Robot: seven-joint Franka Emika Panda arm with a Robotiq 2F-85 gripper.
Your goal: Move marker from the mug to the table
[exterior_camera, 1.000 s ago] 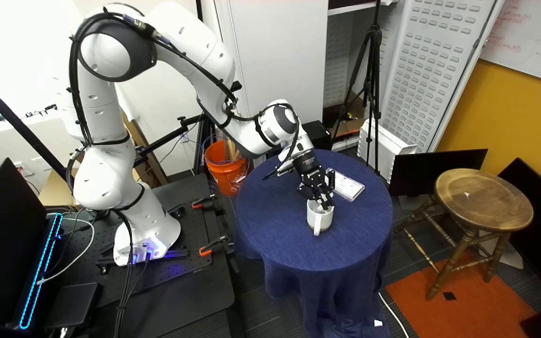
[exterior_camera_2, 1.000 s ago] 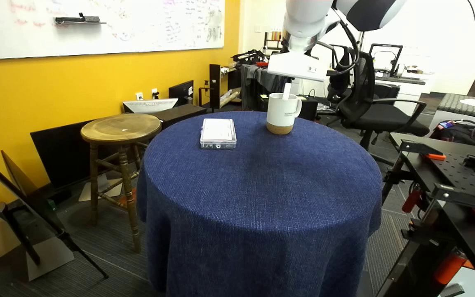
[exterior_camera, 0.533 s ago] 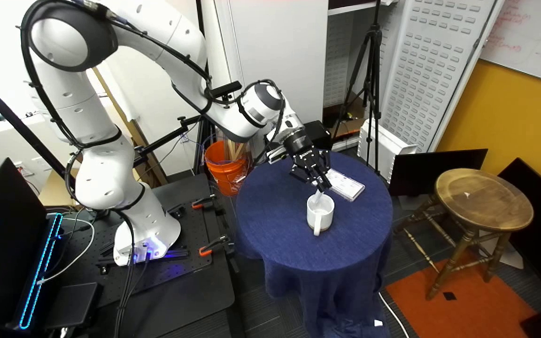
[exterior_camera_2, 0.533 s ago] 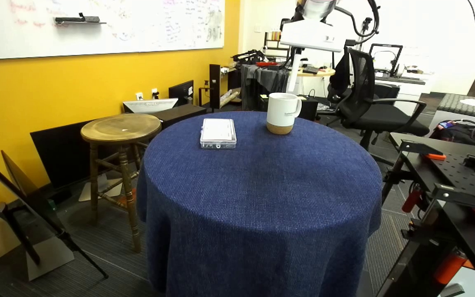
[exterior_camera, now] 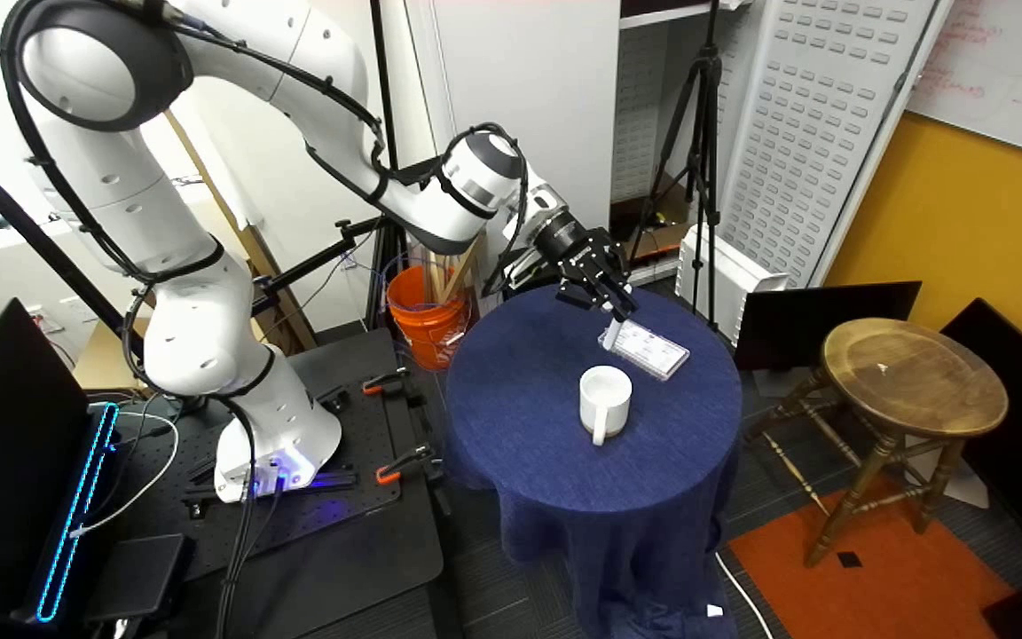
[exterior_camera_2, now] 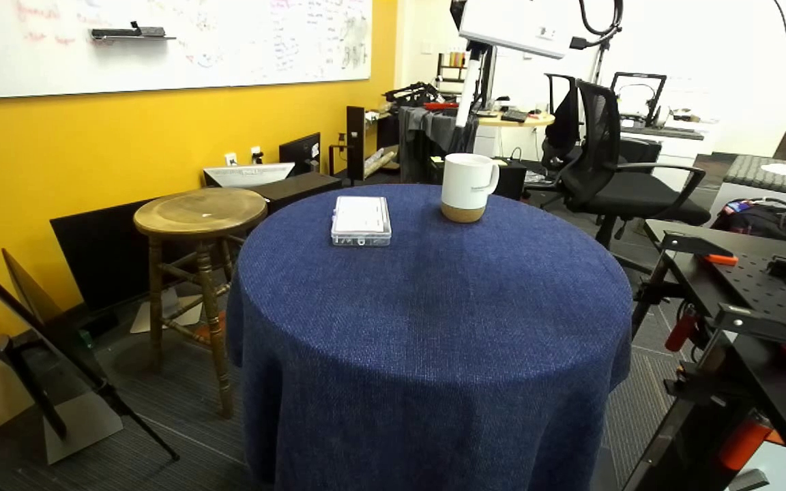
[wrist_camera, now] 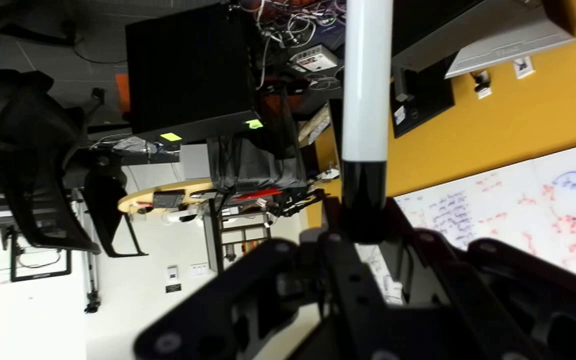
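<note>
pinches white marker [wrist_camera: 367, 85] by black end between fingers [wrist_camera: 358, 287]; holds it clear of mug [exterior_camera: 605, 399], above level of desk [exterior_camera: 520, 417]. runs steeply down from fingers, free end slightly left in both exterior views. probably needs lowering, then tipping flat, before release.

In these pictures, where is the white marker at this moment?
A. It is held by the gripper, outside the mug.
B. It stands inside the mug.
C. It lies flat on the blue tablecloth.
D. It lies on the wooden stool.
A, because in the wrist view the gripper grips the black end of the marker, and both exterior views show its white length apart from the mug.
</note>
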